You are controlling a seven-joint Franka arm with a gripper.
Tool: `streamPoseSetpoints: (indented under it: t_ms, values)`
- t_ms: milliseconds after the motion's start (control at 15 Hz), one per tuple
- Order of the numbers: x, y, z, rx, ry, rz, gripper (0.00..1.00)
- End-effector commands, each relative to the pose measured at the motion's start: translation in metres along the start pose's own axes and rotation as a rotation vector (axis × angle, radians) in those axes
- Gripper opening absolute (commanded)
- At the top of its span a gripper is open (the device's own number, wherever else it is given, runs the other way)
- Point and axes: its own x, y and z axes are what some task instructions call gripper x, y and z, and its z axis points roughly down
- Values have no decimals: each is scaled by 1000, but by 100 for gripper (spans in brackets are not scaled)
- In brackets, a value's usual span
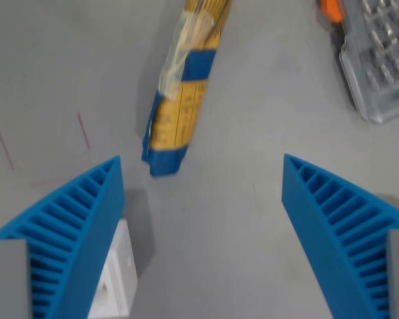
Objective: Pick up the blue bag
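Wrist view, left to right. White block on grey table, partly behind one blue ribbed finger. Gripper jaws wide apart, holding nothing. Blue bag, blue and yellow, lies flat on the table just above the gap, slightly left. Clear bit case at the table's upper right.

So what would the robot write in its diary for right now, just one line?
phase: approach | gripper: open, empty | blue bag: flat on table, ahead of fingers, not between them | clear bit case: wrist view's right
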Motion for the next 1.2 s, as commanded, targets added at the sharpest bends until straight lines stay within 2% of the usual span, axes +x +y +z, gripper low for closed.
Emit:
streamPoseSetpoints:
  t_ms: [67, 333, 933, 1067, 1200]
  values:
    - [21, 2, 15, 34, -16, 125, 100]
    - [30, 1, 35, 29, -7, 134, 100]
    - [38, 1, 79, 25, 7, 127, 100]
    - [40, 2, 81, 23, -3, 123, 100]
    - [42, 2, 77, 24, -14, 118, 100]
